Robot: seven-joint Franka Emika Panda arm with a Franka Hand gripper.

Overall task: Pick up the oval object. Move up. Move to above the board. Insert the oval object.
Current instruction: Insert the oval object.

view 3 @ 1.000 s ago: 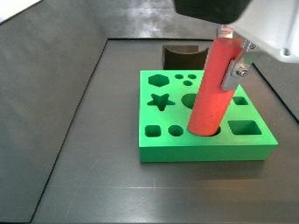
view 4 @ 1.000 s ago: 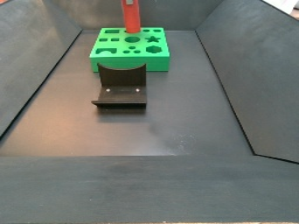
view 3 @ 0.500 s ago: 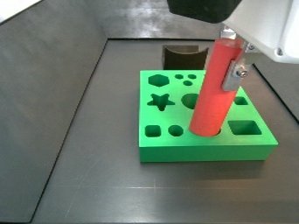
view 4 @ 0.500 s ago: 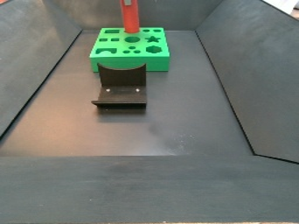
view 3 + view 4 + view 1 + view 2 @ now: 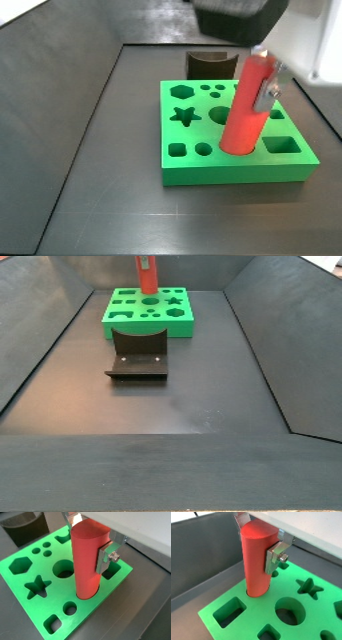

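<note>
Since a second ago your gripper [image 5: 266, 78] has eased a little lower, clenched on the oval object [image 5: 245, 110], whose foot apparently sits in the board [image 5: 181, 163]; it looks stiff and smooth, so hold high.

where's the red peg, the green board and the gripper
red peg [image 5: 87, 562], a wrist view, mid shaft
green board [image 5: 227, 170], a side view, front top edge
gripper [image 5: 261, 549], a wrist view, clamped on the red peg
</note>
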